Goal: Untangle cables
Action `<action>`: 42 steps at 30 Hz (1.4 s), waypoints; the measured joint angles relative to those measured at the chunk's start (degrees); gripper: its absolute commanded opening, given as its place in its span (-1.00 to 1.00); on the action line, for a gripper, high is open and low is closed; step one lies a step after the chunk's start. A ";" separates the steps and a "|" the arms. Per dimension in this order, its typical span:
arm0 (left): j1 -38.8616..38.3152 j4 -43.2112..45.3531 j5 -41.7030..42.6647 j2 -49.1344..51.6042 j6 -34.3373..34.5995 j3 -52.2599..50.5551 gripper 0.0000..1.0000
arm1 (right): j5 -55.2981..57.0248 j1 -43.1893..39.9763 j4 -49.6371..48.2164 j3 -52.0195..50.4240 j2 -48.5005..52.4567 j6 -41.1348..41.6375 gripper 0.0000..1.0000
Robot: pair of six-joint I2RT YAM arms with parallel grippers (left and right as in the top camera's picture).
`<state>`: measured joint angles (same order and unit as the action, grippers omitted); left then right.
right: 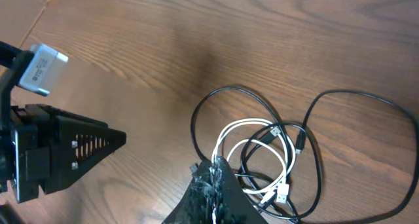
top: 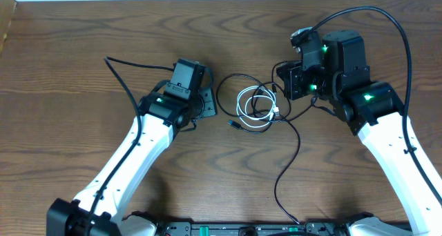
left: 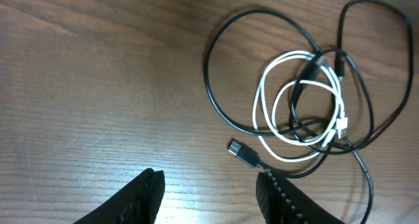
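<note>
A tangle of cables lies flat on the wooden table between the arms. A white cable [top: 252, 105] is coiled in two loops, with its plug [left: 342, 124] at the right. A black cable [top: 228, 84] loops around and through it [left: 216, 86], and its USB plug [left: 241, 150] points toward my left gripper. My left gripper [left: 209, 198] is open and empty just left of the tangle [top: 206, 91]. My right gripper [top: 280, 81] is at the tangle's right edge. Its fingers [right: 216, 178] are closed together, and their tip covers part of the white loop [right: 252, 129].
A black cable strand [top: 283, 181] runs from the tangle toward the table's front edge. The right arm's thick black wire [top: 387, 22] arcs above its wrist. The left arm's gripper and camera [right: 59, 145] show at the left of the right wrist view.
</note>
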<state>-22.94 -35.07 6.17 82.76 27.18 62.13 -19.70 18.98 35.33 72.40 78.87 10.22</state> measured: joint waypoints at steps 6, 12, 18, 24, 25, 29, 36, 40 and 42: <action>0.00 1.01 0.46 3.04 0.07 0.00 0.48 | 0.37 0.00 0.00 0.00 0.00 -0.13 -0.53; 0.00 7.80 1.01 7.69 -0.15 0.00 0.48 | 0.55 0.00 0.22 0.00 0.00 -0.24 0.08; 0.00 15.56 2.82 14.99 -2.95 0.00 0.48 | 0.87 0.00 2.08 -0.04 0.00 -0.24 0.15; 0.00 24.20 3.23 21.11 -12.35 -0.09 0.48 | 1.22 0.00 4.02 -0.04 0.00 -0.24 0.17; 0.00 26.64 3.41 21.70 -14.19 -0.09 0.48 | 1.27 0.00 4.42 -0.07 0.00 -0.22 0.17; 0.00 31.10 3.80 22.88 -17.00 -0.09 0.71 | 1.31 0.00 4.61 -0.07 0.00 -0.22 0.15; 1.11 38.29 17.20 23.98 -12.68 -0.15 0.86 | 1.31 0.00 4.70 -0.07 0.00 -0.22 0.15; 2.84 41.33 20.17 24.00 0.50 -0.15 0.86 | 1.31 0.00 4.72 -0.07 0.00 -0.22 0.12; 3.13 41.68 20.70 23.98 6.08 -0.15 0.85 | 1.31 0.00 4.72 -0.07 0.00 -0.22 0.12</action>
<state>-19.81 6.61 26.87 106.74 33.26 61.98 -18.39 18.98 40.05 72.34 78.87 10.00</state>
